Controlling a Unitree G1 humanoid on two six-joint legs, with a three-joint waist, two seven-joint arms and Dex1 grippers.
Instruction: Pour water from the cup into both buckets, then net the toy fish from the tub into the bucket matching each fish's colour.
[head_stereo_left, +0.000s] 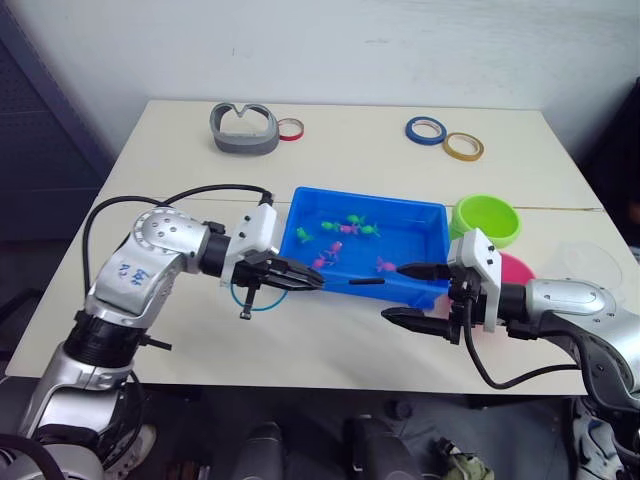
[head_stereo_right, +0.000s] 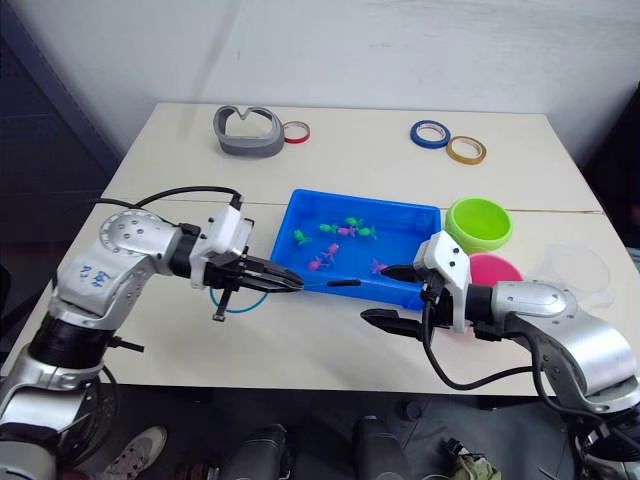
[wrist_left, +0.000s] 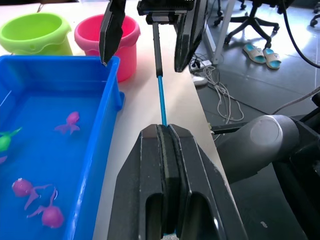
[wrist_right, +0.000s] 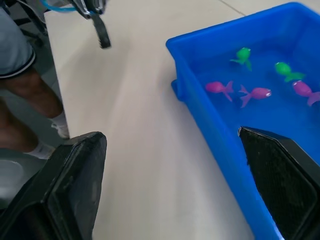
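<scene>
We find the left gripper (head_stereo_left: 300, 276) pressed together on the handle of the net (head_stereo_left: 262, 296). In the left wrist view the thin blue-and-dark stick runs out from between the closed fingers (wrist_left: 172, 165) toward the right gripper (head_stereo_left: 412, 292). The net's blue hoop hangs just below the left wrist, over the table (head_stereo_left: 330, 345) and beside the tub's near left corner.

The right gripper's jaws stand widely spread and hold nothing. One finger sits at the tub's near right corner; the other hangs over the bare table in front of it. The dark tip of the handle lies near this gripper, apart from both fingers.

The tub (head_stereo_left: 432, 215) sits between the two arms, holding water and the toy fish (head_stereo_left: 331, 248), green and pink ones scattered across it. The green bucket (head_stereo_left: 484, 219) stands just beside the tub's far right corner, and the pink bucket (head_stereo_left: 518, 268) just behind the right wrist. The cup (head_stereo_right: 578, 266) stands on the table to the right of the pink bucket.
</scene>
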